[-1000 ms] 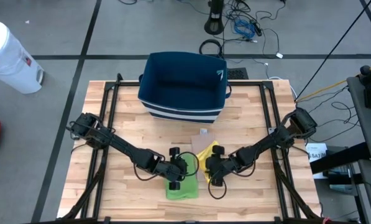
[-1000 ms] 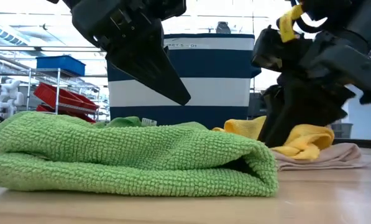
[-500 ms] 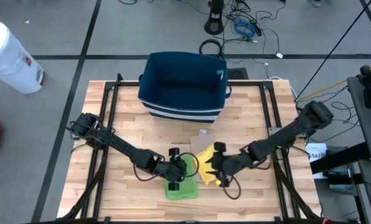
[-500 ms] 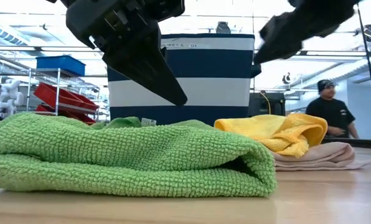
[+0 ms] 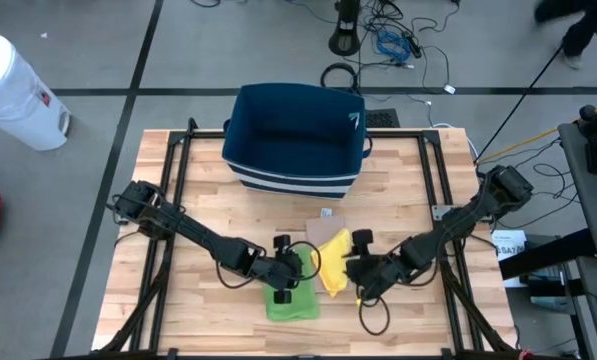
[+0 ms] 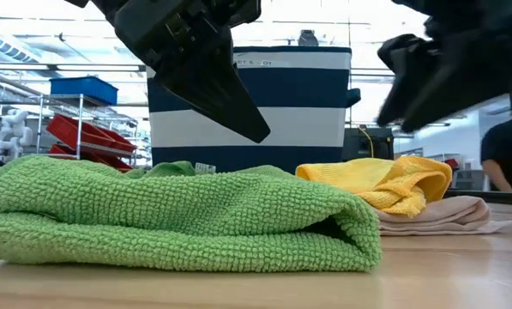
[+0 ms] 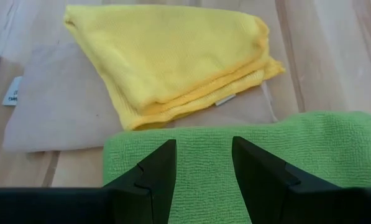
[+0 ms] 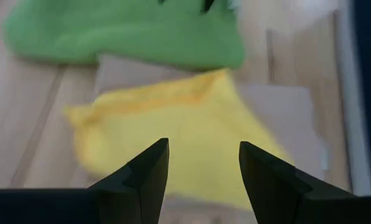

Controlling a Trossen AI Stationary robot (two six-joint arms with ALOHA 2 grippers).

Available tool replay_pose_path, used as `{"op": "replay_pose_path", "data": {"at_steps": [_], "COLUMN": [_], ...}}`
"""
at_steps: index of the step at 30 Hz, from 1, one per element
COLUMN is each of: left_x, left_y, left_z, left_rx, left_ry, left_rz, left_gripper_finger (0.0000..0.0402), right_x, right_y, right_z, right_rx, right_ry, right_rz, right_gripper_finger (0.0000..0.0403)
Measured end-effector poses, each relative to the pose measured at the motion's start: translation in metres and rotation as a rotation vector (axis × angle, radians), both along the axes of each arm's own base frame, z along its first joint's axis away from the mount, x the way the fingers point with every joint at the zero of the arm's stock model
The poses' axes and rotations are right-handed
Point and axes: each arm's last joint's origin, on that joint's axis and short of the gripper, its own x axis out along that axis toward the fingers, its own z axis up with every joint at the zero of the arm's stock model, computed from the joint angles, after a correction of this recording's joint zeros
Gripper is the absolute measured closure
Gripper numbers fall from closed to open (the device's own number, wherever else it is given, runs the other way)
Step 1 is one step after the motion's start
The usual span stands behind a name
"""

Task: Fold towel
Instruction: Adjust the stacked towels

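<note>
Already both grippers hang spread and empty, the left gripper [image 7: 202, 171] just above the folded green towel [image 5: 292, 300], the right gripper [image 8: 201, 177] over the folded yellow towel [image 5: 335, 262] beside it, so little folding seems left.

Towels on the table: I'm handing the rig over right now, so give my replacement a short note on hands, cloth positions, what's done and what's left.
Left hand: open, empty, just above the green towel.
Right hand: open, empty, above the yellow towel.
Green towel: folded, near the table's front edge.
Yellow towel: folded loosely, lying on a flat beige cloth beside the green one.
Blue striped bin: at the back of the table.
Done: green fold looks finished.
Left: probably tidy the yellow fold; the beige cloth appears already folded.
</note>
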Motion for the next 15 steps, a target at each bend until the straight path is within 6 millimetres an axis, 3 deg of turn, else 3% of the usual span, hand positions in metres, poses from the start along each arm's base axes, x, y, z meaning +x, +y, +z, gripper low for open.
{"op": "replay_pose_path", "data": {"at_steps": [8,15], "left_x": [0.001,0.0], "left_y": [0.001,0.001], "left_z": [0.0,0.0], "left_rx": [0.0,0.001], "left_ry": [0.001,0.002], "left_rz": [0.004,0.004], "left_gripper_finger": [0.0239,0.0239], "right_x": [0.03,0.046], "right_y": [-0.043,-0.074], "right_z": [0.003,0.006], "right_rx": [0.11,0.255], "right_ry": [-0.001,0.003], "right_rz": [0.019,0.154], "right_gripper_finger": [0.022,0.022]}}
